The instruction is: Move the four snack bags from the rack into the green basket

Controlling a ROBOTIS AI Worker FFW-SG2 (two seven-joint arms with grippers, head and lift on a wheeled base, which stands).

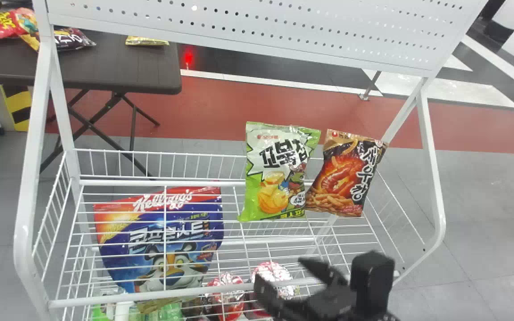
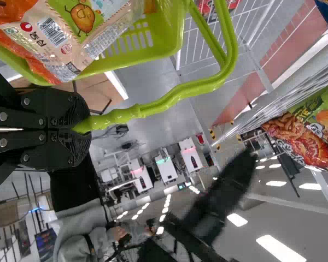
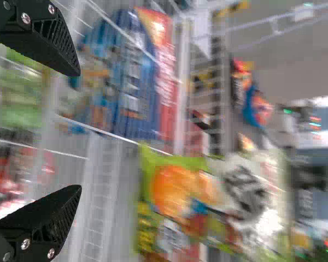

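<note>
Two to fetch, a green snack bag [image 1: 275, 174] and a brown one [image 1: 344, 178] upright in the rack [image 1: 150, 183]: the right gripper [image 3: 79, 131], wide open and empty, should pinch the green next, the left gripper [image 2: 79, 129] clamped on the green basket's handle [image 2: 175, 96]

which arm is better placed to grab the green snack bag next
Right, most likely. The right gripper has its jaws open toward the green snack bag on the rack. The left gripper is closed on the green basket handle, so it would probably have to let go first.
</note>
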